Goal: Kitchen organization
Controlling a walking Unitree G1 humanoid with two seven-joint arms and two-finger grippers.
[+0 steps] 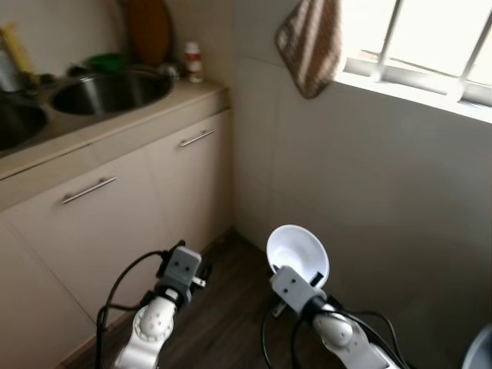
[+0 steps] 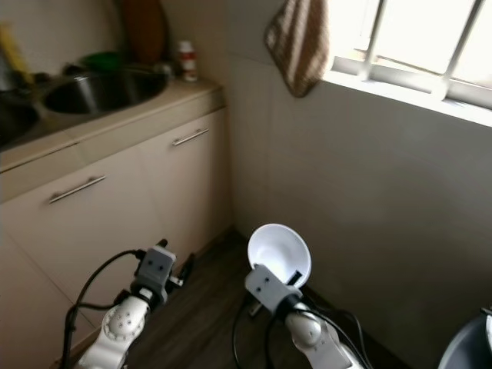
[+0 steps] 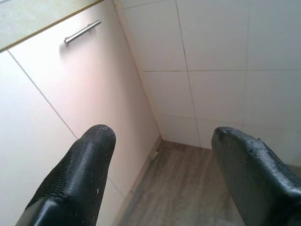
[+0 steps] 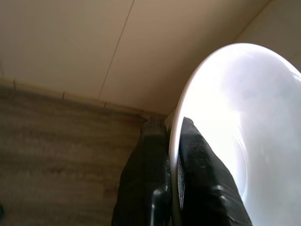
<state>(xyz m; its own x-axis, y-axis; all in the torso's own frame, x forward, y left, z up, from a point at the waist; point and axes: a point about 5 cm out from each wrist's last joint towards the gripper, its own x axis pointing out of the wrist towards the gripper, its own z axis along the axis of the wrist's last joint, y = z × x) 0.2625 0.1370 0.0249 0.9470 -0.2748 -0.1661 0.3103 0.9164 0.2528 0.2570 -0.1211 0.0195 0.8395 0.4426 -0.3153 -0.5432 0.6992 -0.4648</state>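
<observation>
- White and glossy, the round ceramic bowl (image 1: 297, 255) sits up in the air over the dark wood-look floor (image 1: 231, 307), tipped on edge with its hollow facing the head camera, close to the tiled corner wall (image 1: 369, 200).
- Right gripper (image 4: 170, 141) has it pinched by the rim: one black finger inside the bowl, one outside, pressed tight against the thin edge.
- Left gripper (image 3: 160, 136) hangs low beside the cream cabinet doors (image 1: 115, 223), fingers spread wide with nothing between them, tips aimed at the corner where cabinet meets wall.
- Up on the beige countertop (image 1: 154, 108), a round stainless steel sink basin (image 1: 111, 91) lies sunk in.
- To the right of the basin, a small white bottle with a red band (image 1: 193, 61) stands by the wall, a brown wooden board (image 1: 150, 29) leaning next to it.
- Brown-striped cloth (image 1: 311, 42) hangs on the wall just beside the bright barred window (image 1: 430, 46).
</observation>
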